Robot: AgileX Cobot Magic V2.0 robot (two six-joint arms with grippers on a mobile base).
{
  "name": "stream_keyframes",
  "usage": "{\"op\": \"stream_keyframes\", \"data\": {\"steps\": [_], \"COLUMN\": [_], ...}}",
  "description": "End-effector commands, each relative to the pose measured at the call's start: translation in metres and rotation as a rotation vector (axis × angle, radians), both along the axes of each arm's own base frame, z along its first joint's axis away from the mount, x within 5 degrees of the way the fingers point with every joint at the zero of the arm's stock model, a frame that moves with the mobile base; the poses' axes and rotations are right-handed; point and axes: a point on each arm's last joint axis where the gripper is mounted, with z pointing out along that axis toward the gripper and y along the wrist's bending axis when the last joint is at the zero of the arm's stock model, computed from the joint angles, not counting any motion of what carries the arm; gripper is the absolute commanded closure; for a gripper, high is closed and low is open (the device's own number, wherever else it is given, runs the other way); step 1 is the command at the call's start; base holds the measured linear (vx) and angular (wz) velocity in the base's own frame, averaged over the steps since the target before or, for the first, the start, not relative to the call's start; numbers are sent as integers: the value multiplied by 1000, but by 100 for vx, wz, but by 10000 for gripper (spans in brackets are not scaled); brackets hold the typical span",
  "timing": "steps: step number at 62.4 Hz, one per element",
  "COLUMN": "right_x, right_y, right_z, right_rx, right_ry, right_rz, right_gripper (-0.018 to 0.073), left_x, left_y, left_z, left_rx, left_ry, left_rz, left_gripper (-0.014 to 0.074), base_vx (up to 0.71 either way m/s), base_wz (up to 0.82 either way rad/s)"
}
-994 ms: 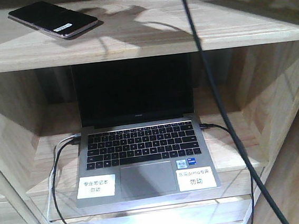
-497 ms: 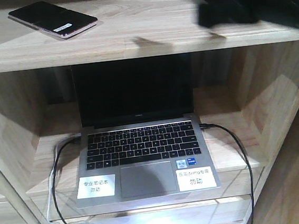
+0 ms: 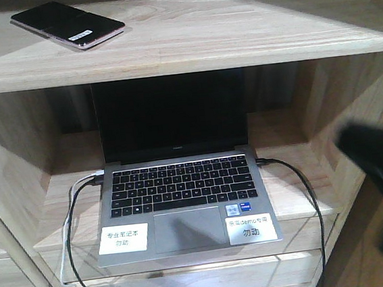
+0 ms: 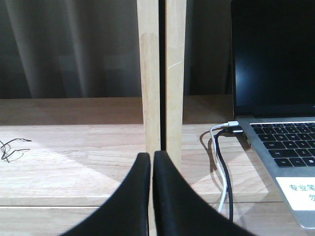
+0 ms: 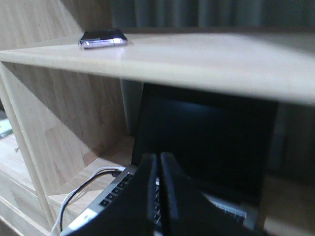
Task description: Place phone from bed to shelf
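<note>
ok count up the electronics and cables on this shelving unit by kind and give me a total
Phone: 1
Laptop: 1
Cables plugged into the laptop: 3 (white and black on its left, black on its right)
Total: 5

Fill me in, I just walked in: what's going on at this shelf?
The phone lies flat on the shelf, with nothing holding it. Both grippers are shut and empty: the left gripper points at an upright post, the right gripper sits higher, facing the open laptop below.
</note>
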Motion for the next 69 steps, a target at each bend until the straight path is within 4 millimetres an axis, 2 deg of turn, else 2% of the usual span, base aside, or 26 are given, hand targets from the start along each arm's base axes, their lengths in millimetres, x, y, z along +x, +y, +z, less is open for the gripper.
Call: {"op": "stream_keyframes", "data": {"steps": [1, 11, 19, 69], "right_x": [-11, -28, -35, -37], "right_y": [-13, -23, -26, -28], "right_z": [-10, -42, -57, -59], "right_rx": [71, 85, 89, 121], "right_ry": [-55, -68, -73, -72], "right_rz": [-72, -82, -82, -87], "right_gripper": [564, 564, 564, 564], "left_x": [0, 0, 0, 0], "left_y": [0, 0, 0, 0], "left_z": [4, 4, 4, 4], "left_rx": [-5, -5, -5, -5], "left_ry": [-71, -71, -71, -71], "left_rz": [3, 3, 3, 3], "left_gripper": [595, 595, 595, 595], "base_vx": [0, 0, 0, 0], "base_wz": [0, 0, 0, 0]}}
